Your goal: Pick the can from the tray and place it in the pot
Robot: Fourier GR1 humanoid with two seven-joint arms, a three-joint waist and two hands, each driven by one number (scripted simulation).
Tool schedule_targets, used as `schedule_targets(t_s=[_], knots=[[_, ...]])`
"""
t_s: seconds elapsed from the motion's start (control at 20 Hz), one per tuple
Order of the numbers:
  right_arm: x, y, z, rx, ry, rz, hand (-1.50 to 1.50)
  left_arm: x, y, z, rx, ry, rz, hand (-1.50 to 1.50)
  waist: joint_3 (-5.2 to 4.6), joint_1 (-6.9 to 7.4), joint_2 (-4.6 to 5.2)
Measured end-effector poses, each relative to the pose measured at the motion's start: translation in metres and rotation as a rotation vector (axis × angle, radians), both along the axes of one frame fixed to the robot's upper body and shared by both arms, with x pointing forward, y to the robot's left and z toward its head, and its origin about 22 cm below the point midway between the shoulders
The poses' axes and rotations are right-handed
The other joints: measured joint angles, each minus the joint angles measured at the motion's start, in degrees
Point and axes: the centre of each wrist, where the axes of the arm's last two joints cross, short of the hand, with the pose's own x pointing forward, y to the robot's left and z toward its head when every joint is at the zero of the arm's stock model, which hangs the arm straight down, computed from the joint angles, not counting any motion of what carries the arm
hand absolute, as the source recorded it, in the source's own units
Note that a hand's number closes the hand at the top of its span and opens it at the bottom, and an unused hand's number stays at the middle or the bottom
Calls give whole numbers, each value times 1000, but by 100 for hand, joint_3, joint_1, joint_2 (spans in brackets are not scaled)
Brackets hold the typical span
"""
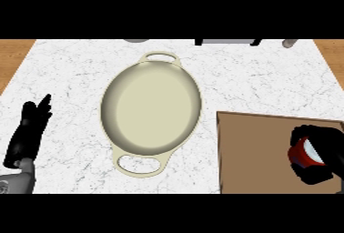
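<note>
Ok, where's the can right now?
In the head view, the red can is at the far right over the brown tray, the right hand curled round it, right of the cream pot.

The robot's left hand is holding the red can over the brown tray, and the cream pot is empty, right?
Not quite. The head view shows the right hand curled round the red can over the brown tray; the left hand rests open at the view's left. The cream pot is empty, as you said.
</note>
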Motion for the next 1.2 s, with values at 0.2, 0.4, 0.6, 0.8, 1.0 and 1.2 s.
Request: schedule_targets(t_s=[0.2,0.4,0.6,0.8,1.0,1.2], knots=[[19,23,-1,-19,-24,-4,150,0,5,-1,-3,1,1,0,-5,5,-2],[21,33,21,-45,-133,-24,150,-2,7,-1,3,-4,11,0,22,-10,7],[14,43,51,29,-288,-21,150,-6,7,-2,2,2,11,0,34,-40,-2],[5,58,89,150,-491,37,150,-5,9,-3,1,8,17,0,35,-75,-14],[-9,76,125,292,-655,95,150,-4,8,-1,2,5,15,0,36,-61,-15],[-28,99,164,345,-755,147,150,-4,8,7,4,2,8,0,34,-28,-10]])
